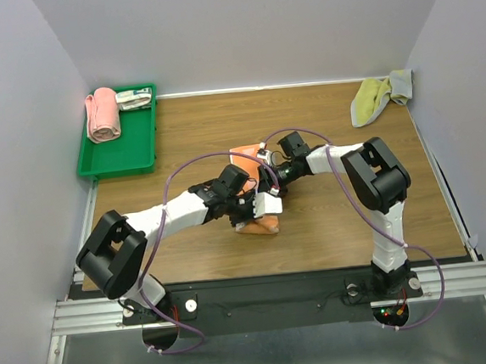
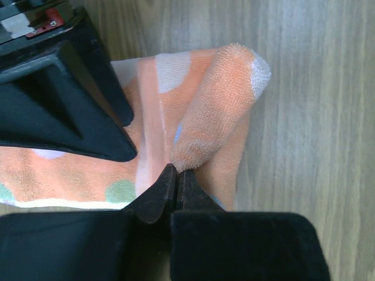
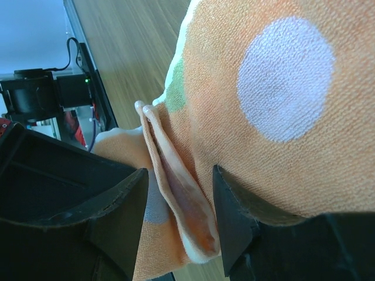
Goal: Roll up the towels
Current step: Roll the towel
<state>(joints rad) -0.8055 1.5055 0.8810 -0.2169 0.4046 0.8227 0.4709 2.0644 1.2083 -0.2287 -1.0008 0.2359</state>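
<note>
The left pincer [image 2: 176,178] sits at 6 o'clock with its two tips pressed together, and they nip a raised fold of the orange towel [image 2: 217,99]. The fold goes up toward 1 o'clock. A black wedge-shaped part [image 2: 58,111] lies over the towel at 10 o'clock. The wooden worktop [image 2: 316,117] shows at 3 o'clock.
</note>
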